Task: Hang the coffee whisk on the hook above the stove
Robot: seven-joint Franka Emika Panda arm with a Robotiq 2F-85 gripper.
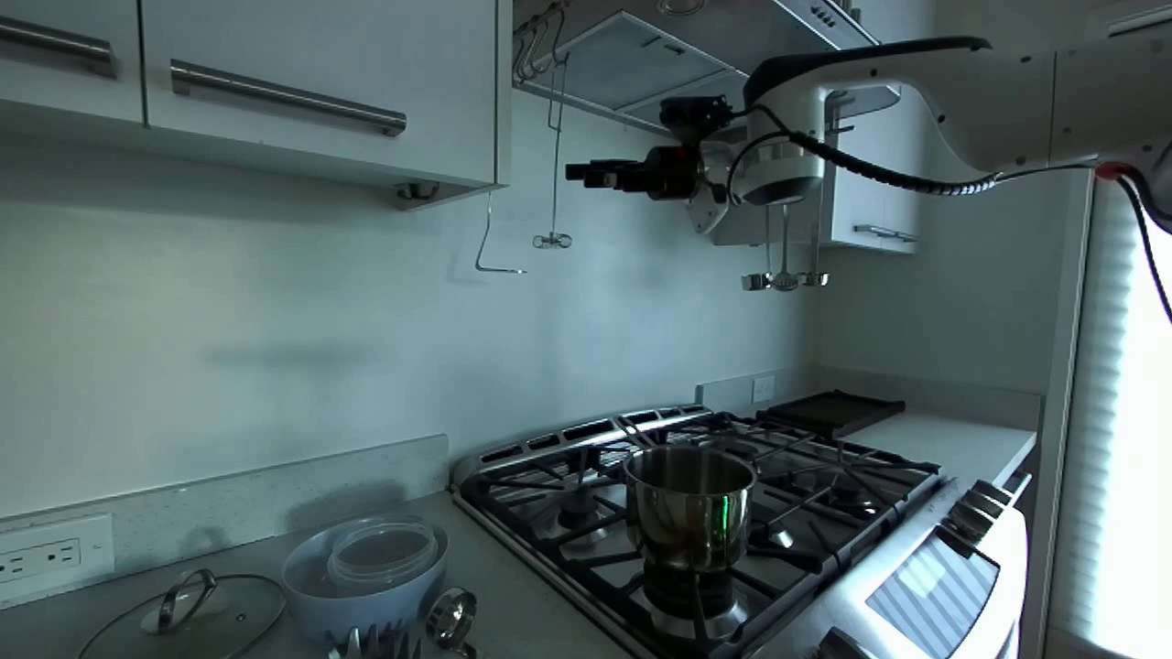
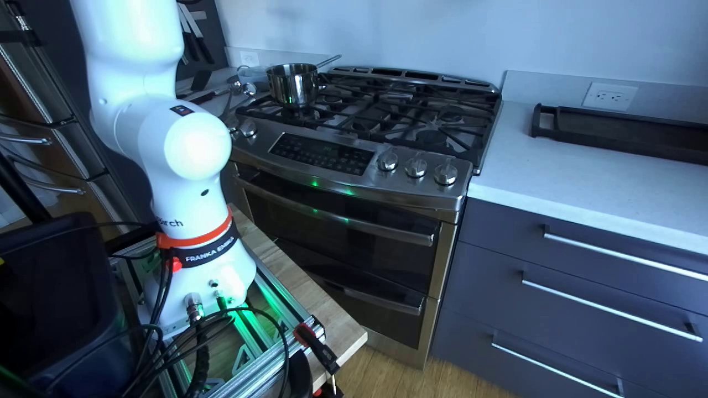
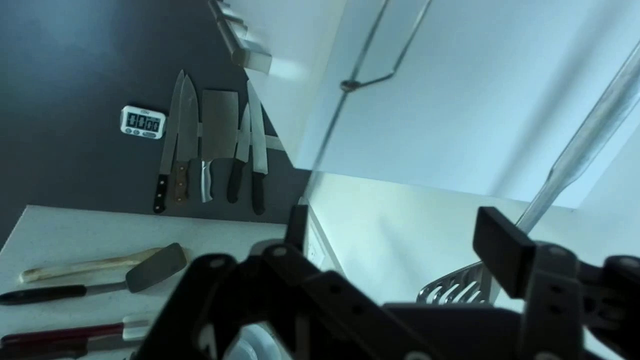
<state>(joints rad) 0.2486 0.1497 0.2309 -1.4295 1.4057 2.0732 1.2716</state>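
Note:
A thin wire utensil with a small coil at its bottom, which looks like the coffee whisk (image 1: pixel 555 174), hangs upright from the hooks (image 1: pixel 540 41) under the range hood in an exterior view. In the wrist view the whisk's wire handle (image 3: pixel 340 107) runs down toward my left fingertip, and its coil is hidden. I cannot tell whether wire and finger touch. My gripper (image 1: pixel 577 174) is open, level, and just right of the whisk in that exterior view. In the wrist view the gripper (image 3: pixel 400 240) has a wide gap with nothing held. The stove (image 1: pixel 586 549) is below.
A slotted spatula (image 3: pixel 575 155) hangs near my right finger. The hood (image 1: pixel 641 69) and white cabinet (image 1: pixel 320 73) are close by. Ladles (image 1: pixel 785 279) hang farther along. A steel pot (image 1: pixel 691 513) stands on the stove, a bowl (image 1: pixel 307 586) on the counter. Knives (image 3: pixel 220 125) line a dark wall.

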